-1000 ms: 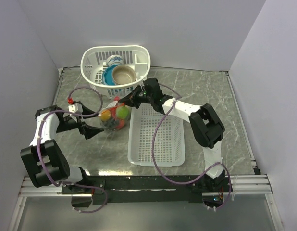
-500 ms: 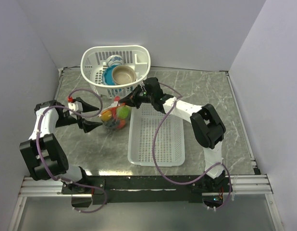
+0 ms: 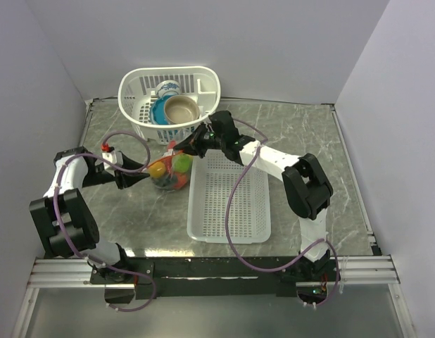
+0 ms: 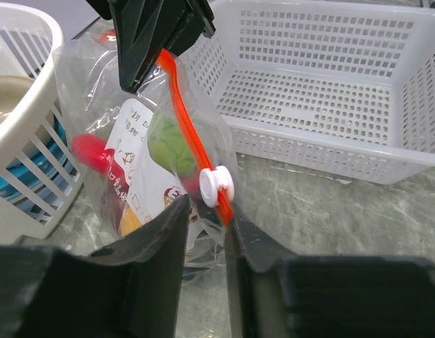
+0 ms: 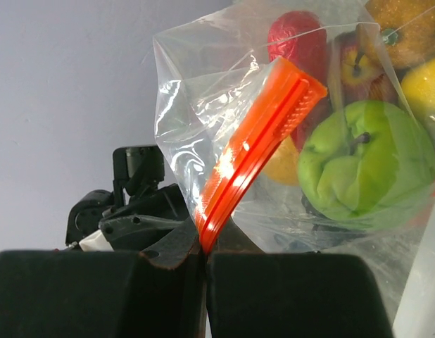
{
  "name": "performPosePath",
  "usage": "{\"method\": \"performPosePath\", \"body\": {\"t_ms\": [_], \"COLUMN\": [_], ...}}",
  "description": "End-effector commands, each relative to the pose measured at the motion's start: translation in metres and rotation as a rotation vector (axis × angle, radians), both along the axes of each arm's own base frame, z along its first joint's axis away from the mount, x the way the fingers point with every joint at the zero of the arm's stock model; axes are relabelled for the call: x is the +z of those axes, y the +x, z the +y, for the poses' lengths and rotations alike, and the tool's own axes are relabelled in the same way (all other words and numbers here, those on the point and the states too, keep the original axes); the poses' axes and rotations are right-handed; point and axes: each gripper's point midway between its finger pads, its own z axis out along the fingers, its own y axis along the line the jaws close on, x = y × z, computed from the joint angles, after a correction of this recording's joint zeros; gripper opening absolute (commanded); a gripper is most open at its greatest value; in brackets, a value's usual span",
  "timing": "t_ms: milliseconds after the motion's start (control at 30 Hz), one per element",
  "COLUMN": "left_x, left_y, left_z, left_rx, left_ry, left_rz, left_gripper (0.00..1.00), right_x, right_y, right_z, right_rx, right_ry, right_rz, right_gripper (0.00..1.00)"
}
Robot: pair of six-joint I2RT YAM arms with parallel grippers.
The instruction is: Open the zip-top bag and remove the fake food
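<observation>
Your right claw (image 5: 205, 257) is together, clamped partway along the orange zip strip (image 5: 256, 148), holding the zip-top bag (image 3: 168, 171) upright. The bag sits left of the surface's (image 3: 309, 134) middle. It's just in front of the round mesh basket (image 3: 143, 76) at the far edge and just beside the flat mesh basket's (image 3: 228, 204) left rim.

Your left claw (image 4: 205, 224) is nearly together around the strip, right below the white slider (image 4: 216, 186). Can't tell if it's actually pinching.

The fake food is all inside the bag: green fruit (image 5: 348, 162), a red piece (image 5: 298, 39), yellow-orange fruit (image 3: 155, 168). The blue bowl (image 3: 161, 113) and beige bowl (image 3: 181, 109) are in the round basket.
</observation>
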Motion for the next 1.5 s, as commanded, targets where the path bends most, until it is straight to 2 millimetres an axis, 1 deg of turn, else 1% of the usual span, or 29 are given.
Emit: {"method": "performPosePath", "body": {"t_ms": [0,33,67,100,233,267,300,367,400,433,467,500,533,567,600,633,667,700,733,833,867,933,967,1000,1033,1100,1167,1300,1467], "left_x": [0.041,0.042,0.043,0.047,0.061,0.065,0.069,0.074,0.078,0.078,0.079,0.078,0.076,0.074,0.073,0.075,0.075,0.075,0.076,0.085,0.095,0.104,0.116,0.118,0.121,0.131,0.136,0.128,0.096], "left_y": [0.006,0.007,0.007,0.010,0.019,0.019,0.022,0.022,0.025,0.024,0.023,0.022,0.019,0.017,0.015,0.013,0.011,0.010,0.009,0.008,0.009,0.008,0.009,0.011,0.010,0.014,0.013,0.005,-0.016], "left_z": [-0.006,-0.006,-0.006,-0.004,0.008,0.012,0.018,0.025,0.032,0.035,0.037,0.039,0.039,0.038,0.037,0.035,0.032,0.030,0.028,0.015,0.008,0.002,-0.003,-0.004,-0.006,-0.009,-0.012,-0.026,-0.052], "left_rx": [0.038,0.036,0.034,0.036,0.072,0.081,0.100,0.120,0.139,0.145,0.152,0.159,0.158,0.159,0.157,0.156,0.150,0.143,0.137,0.093,0.064,0.051,0.033,0.030,0.032,0.028,0.021,-0.006,-0.077], "left_ry": [-0.160,-0.154,-0.153,-0.148,-0.176,-0.175,-0.167,-0.160,-0.151,-0.130,-0.119,-0.107,-0.084,-0.082,-0.081,-0.084,-0.087,-0.087,-0.097,-0.115,-0.101,-0.138,-0.139,-0.141,-0.156,-0.145,-0.140,-0.067,0.080], "left_rz": [-0.103,-0.107,-0.100,-0.102,-0.075,-0.078,-0.091,-0.071,-0.073,-0.067,-0.063,-0.059,-0.055,-0.043,-0.041,-0.039,-0.031,-0.026,-0.001,0.074,0.080,0.192,0.201,0.246,0.324,0.353,0.377,0.382,0.431], "left_gripper": [0.25,0.19,0.05,0.01,0.01,0.01,0.01,0.01,0.01,0.01,0.01,0.01,0.01,0.01,0.01,0.01,0.01,0.01,0.01,0.01,0.01,0.01,0.01,0.01,0.01,0.01,0.02,0.02,0.02], "right_x": [0.075,0.075,0.075,0.075,0.080,0.085,0.083,0.093,0.084,0.099,0.094,0.099,0.122,0.132,0.142,0.151,0.170,0.176,0.178,0.193,0.198,0.202,0.197,0.206,0.200,0.193,0.182,0.181,0.180], "right_y": [-0.005,-0.006,-0.007,-0.009,-0.013,-0.014,-0.016,-0.013,-0.012,-0.003,-0.004,0.002,-0.003,-0.002,-0.006,-0.018,-0.028,-0.032,-0.039,-0.056,-0.060,-0.070,-0.074,-0.082,-0.084,-0.088,-0.086,-0.086,-0.092], "right_z": [0.002,0.002,0.002,0.002,0.001,-0.001,-0.002,-0.011,-0.018,-0.030,-0.038,-0.049,-0.060,-0.063,-0.067,-0.075,-0.067,-0.069,-0.069,-0.048,-0.044,-0.031,-0.027,-0.020,-0.014,-0.010,-0.006,0.000,0.012], "right_rx": [0.020,0.022,0.025,0.034,0.082,0.093,0.115,0.126,0.151,0.114,0.123,0.131,0.111,0.078,0.098,0.091,0.050,0.062,0.063,0.150,0.154,0.208,0.259,0.293,0.333,0.400,0.445,0.458,0.494], "right_ry": [0.107,0.106,0.105,0.107,0.093,0.092,0.061,0.023,-0.048,-0.095,-0.162,-0.241,-0.275,-0.321,-0.389,-0.418,-0.427,-0.483,-0.491,-0.461,-0.452,-0.448,-0.448,-0.428,-0.425,-0.446,-0.469,-0.456,-0.392], "right_rz": [-0.140,-0.143,-0.147,-0.152,-0.226,-0.262,-0.317,-0.400,-0.455,-0.526,-0.549,-0.686,-0.793,-0.895,-1.066,-1.167,-1.301,-1.439,-1.497,-1.696,-1.743,-1.834,-1.843,-1.892,-1.901,-1.935,-1.936,-1.964,-2.028], "right_gripper": [0.00,0.00,0.00,0.00,0.03,0.14,0.21,0.36,0.40,0.44,0.53,0.57,0.65,0.87,1.00,1.00,1.00,1.00,1.00,1.00,1.00,1.00,1.00,1.00,1.00,1.00,0.93,0.84,0.80]}}
